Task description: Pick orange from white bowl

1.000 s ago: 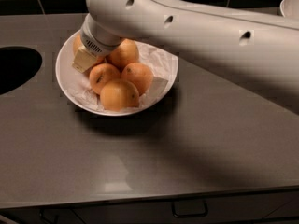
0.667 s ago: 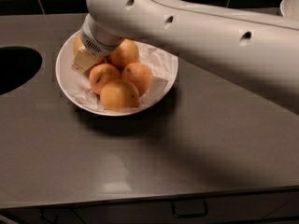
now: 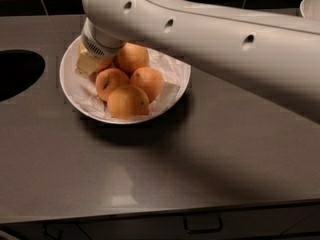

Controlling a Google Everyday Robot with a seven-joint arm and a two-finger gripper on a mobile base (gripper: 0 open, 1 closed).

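**A:** Camera view first. Where is the gripper (image 3: 91, 64)?

**B:** Low over the back left of the bowl (image 3: 69, 90), at the end of the thick white arm (image 3: 210, 34) that reaches in from the right. Its yellowish tip sits just inside the rim, against a small fruit (image 3: 106, 64) that it mostly hides.

**A:** Is it gripping anything?

**B:** I cannot tell. The wrist covers that part.

**A:** And the orange (image 3: 128, 102)?

**B:** It lies in the bowl at the front edge, on crumpled paper (image 3: 171, 67). It is the palest and biggest of the lot, and it is apart from the gripper.

**A:** What touches it?

**B:** Two deeper-coloured ones just behind it, the left one (image 3: 111, 83) and the right one (image 3: 148, 82). Another (image 3: 132, 57) sits further back, under the arm.

**A:** What is around the bowl?

**B:** It stands on a grey counter (image 3: 200, 159). A dark round opening (image 3: 15, 74) lies to the left, well apart from it. A drawer handle (image 3: 202, 226) shows below the front edge.
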